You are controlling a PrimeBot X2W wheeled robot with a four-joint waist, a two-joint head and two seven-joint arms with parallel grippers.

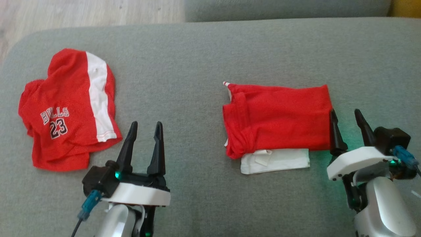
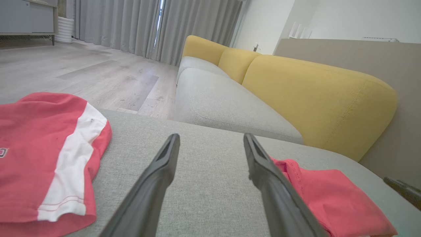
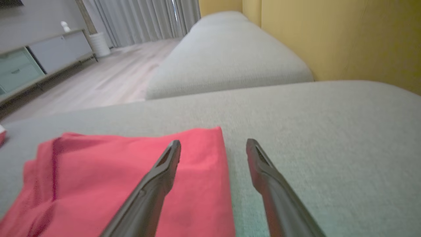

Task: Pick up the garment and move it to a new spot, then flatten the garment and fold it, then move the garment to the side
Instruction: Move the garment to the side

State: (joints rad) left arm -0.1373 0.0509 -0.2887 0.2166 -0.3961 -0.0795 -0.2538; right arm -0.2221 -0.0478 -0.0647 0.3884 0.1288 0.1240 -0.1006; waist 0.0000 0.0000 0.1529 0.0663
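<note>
The folded red garment [image 1: 279, 118] on the grey cushion [image 1: 197, 59] hides most of its white layer; the right gripper [image 1: 345, 112] gapes wide, empty, one finger over the garment's right edge; the left gripper [image 1: 146, 124] equally wide, empty

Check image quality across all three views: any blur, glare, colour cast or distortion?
Head view: even light, slightly soft and grainy; a green LED glow spills on the cushion beside the right tool. Left wrist view: sharpest, with wide-angle curve in the yellow backrest. Right wrist view: blurred overall, the folded red garment has smeared edges.
</note>
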